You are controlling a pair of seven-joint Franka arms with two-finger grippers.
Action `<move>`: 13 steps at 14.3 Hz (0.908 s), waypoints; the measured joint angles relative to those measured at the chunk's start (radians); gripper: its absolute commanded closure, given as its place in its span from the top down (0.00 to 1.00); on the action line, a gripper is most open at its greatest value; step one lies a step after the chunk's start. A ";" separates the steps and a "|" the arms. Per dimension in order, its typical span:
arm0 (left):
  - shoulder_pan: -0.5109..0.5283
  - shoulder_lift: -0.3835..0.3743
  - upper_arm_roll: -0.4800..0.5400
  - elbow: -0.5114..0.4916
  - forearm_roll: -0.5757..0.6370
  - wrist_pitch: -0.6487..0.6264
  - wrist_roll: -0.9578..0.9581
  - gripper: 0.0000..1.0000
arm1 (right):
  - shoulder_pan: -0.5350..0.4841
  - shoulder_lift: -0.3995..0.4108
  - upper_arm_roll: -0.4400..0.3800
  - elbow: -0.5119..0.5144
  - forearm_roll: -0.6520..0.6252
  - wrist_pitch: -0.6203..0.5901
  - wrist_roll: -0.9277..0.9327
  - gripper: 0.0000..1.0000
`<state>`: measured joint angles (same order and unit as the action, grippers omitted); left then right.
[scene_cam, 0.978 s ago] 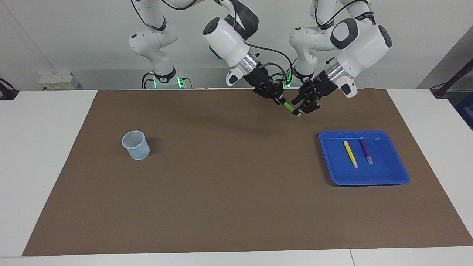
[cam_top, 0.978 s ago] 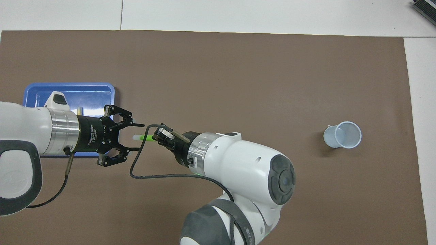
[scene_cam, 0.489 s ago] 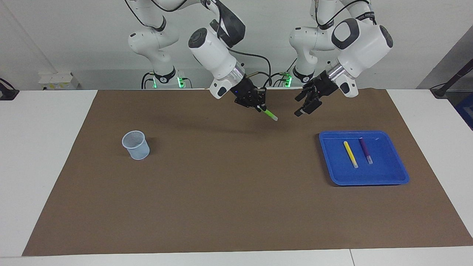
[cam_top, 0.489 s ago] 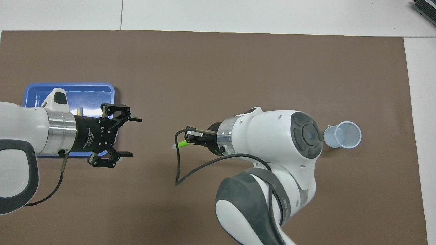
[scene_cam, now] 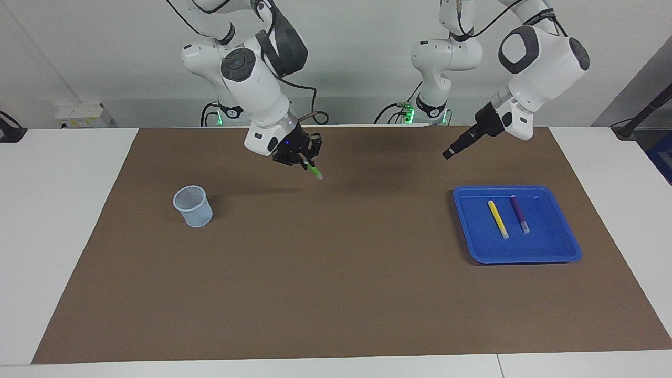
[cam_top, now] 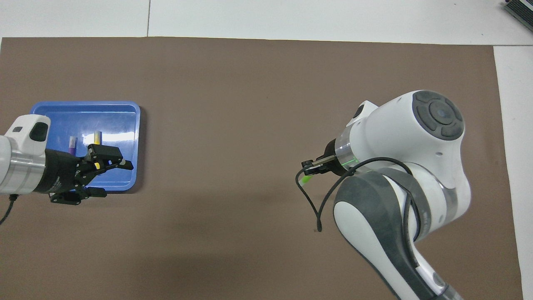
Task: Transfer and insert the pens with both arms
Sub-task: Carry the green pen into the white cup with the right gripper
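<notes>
Above the mat, the right tool point(scene_cam: 306, 162) pinches the green pen point(scene_cam: 315, 171); it should travel over the cup point(scene_cam: 193, 206), tip down. Left tool point(scene_cam: 450, 153), spread, hangs near the tray point(scene_cam: 567, 247) holding 2 pens.

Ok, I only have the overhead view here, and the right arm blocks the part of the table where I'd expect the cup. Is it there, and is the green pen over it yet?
Observer: Yes, it is there. The cup stands upright on the brown mat, toward the right arm's end. The right tool with the green pen is over bare mat, not over the cup.
Operator: How does the pen sit in that tool?
Observer: It is gripped by its upper end and slants down, with its tip clear of the mat.
Operator: Is the left tool touching the tray?
Observer: No. The left tool hangs in the air, apart from the blue tray.
</notes>
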<state>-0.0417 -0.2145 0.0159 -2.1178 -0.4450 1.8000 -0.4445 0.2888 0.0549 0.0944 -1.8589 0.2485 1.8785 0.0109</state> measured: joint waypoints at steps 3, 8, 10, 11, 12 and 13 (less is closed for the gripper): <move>0.021 -0.006 0.003 0.008 0.071 -0.015 0.182 1.00 | -0.058 -0.020 0.000 0.006 -0.183 -0.133 -0.249 0.00; 0.033 -0.005 0.004 0.036 0.237 -0.012 0.499 0.90 | -0.153 -0.060 -0.001 0.007 -0.471 -0.198 -0.657 0.00; 0.054 -0.004 0.005 0.038 0.271 0.003 0.586 1.00 | -0.206 -0.060 -0.001 -0.001 -0.496 -0.153 -0.765 0.00; 0.063 -0.003 0.005 0.038 0.281 0.011 0.633 1.00 | -0.235 -0.060 -0.001 -0.015 -0.497 -0.109 -0.809 0.00; 0.068 -0.002 0.007 0.038 0.297 0.015 0.664 1.00 | -0.263 -0.060 -0.001 -0.037 -0.497 -0.061 -0.838 0.00; 0.070 -0.001 0.006 0.041 0.319 0.018 0.677 1.00 | -0.285 -0.060 -0.001 -0.061 -0.497 -0.022 -0.848 0.00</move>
<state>0.0280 -0.2151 0.0223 -2.0767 -0.1261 1.8182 0.2329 0.0036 -0.0048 0.0933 -1.9201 -0.2483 1.8569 -0.8372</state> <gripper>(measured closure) 0.000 0.824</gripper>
